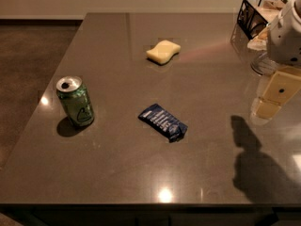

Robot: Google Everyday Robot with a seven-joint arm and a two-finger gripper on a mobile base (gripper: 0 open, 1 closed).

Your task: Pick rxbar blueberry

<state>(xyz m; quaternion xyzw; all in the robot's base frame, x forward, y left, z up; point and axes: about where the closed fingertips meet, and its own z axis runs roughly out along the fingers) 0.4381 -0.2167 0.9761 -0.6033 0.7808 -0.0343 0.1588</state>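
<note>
Camera view. We record a dark, glossy tabletop (117, 173) carrying three loose items and one container rack.

The rxbar blueberry (163, 122) lies flat near the middle of the tabletop, slightly towards the near side. Its dark blue wrapper runs diagonally from far left to near right, and nothing touches it.

A green soda can (75, 101) stands upright at the near left, well apart from the bar. Its top is opened, and we cannot see whether anything is inside.

A pale yellow sponge (163, 51) rests on the far side, roughly in line with the bar and well apart from it.

A black wire basket (248, 14) sits at the far right corner. It holds pale items that we cannot identify.

The hand (270, 102) hangs at the right edge of the scene, below the white arm housing (287, 32) and above the tabletop. It is well to the right of the bar and touches none of the items. We cannot tell whether the hand is open or closed, and we see nothing in it.

The arm's shadow (254, 164) falls on the near right of the tabletop.
</note>
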